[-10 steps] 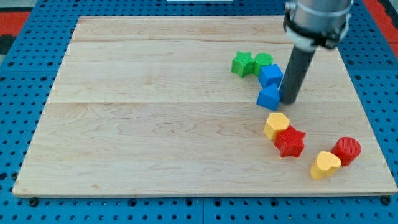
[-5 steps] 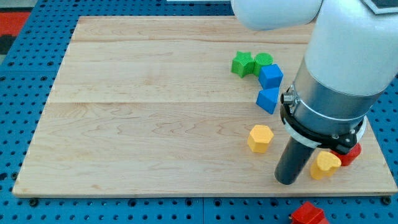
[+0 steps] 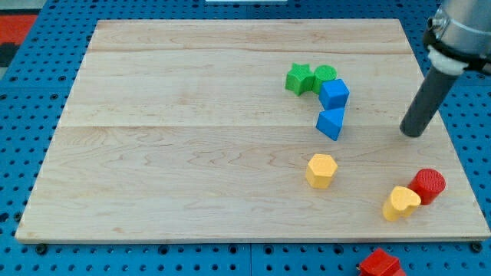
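Observation:
My tip (image 3: 413, 133) stands on the wooden board (image 3: 192, 153) at the view's right, touching no block. Nearest to it are the red cylinder (image 3: 427, 185) below and the blue triangular block (image 3: 331, 123) to its left. A blue cube (image 3: 334, 93) sits just above that triangular block, with a green star (image 3: 300, 78) and a green cylinder (image 3: 324, 74) beside it. A yellow hexagonal block (image 3: 321, 170) lies alone lower down. A yellow heart-like block (image 3: 401, 202) touches the red cylinder. A red star (image 3: 380, 264) lies off the board at the view's bottom.
The board rests on a blue pegboard surface (image 3: 31, 92) that shows on all sides. The arm's grey collar (image 3: 460, 31) enters from the view's top right corner.
My tip swept from beside the blue blocks down to the bottom edge, then back up to the right. The red star was pushed off the board. The yellow hexagonal block shifted left.

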Controlling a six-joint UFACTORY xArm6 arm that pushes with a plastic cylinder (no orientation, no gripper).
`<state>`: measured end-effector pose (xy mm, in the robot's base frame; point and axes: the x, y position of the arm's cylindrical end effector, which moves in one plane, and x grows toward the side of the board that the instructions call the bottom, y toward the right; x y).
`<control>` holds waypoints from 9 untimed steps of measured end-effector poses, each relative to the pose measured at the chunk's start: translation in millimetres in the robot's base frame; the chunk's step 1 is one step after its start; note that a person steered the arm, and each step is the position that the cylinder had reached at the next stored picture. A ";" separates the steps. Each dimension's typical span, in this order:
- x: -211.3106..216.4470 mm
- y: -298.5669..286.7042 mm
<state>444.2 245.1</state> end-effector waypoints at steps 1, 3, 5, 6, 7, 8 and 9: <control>-35.2 0.2; -152.1 -70.9; -215.3 -157.6; -198.2 -180.2; -167.6 -160.9; -85.2 -137.5; -8.8 -117.3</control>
